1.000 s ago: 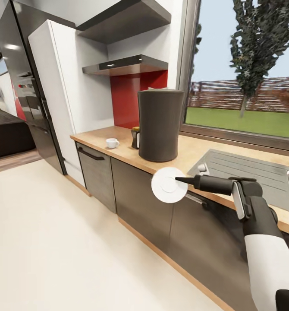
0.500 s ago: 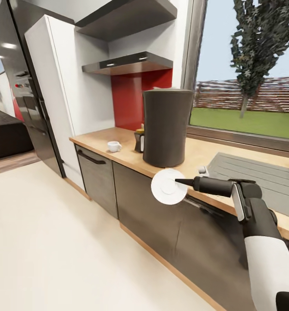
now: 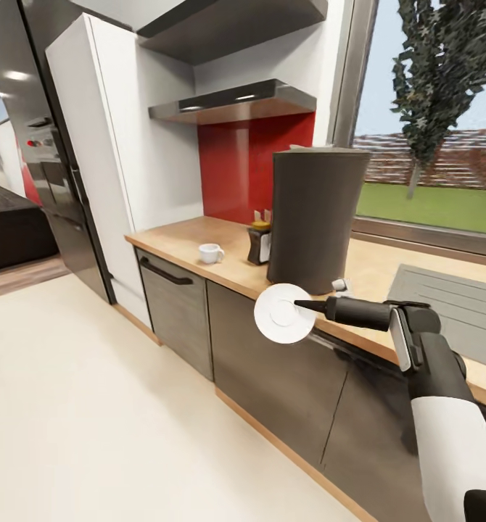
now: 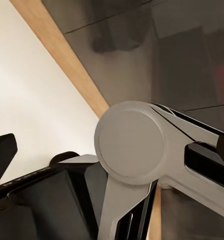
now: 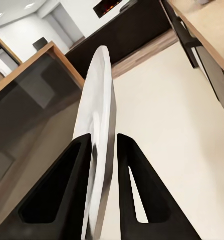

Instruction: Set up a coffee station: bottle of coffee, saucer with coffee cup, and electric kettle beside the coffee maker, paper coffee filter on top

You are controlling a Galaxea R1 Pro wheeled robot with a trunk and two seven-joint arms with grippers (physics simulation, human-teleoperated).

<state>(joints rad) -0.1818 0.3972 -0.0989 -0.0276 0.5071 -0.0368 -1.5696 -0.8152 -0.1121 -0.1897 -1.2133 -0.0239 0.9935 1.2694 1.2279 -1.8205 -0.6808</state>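
One long kitchen countertop [image 3: 199,250] is seen along the wall, and on it the coffee maker [image 3: 314,217], the tallest item, is stood near the front edge. Just behind and beside the machine the bottle of coffee [image 3: 260,243] is set, and a little further along the coffee cup [image 3: 210,253] is left on the bare wood. The saucer [image 3: 284,313] is held on edge, off the worktop and in front of the cabinet doors, pinched at its rim between the fingers of the right gripper [image 5: 102,165]. The left gripper is empty. For the step to be done well, the saucer should probably be lifted above the counter edge, turned flat, and lowered onto bare wood beside the machine, well clear of the cup, before the fingers are parted.
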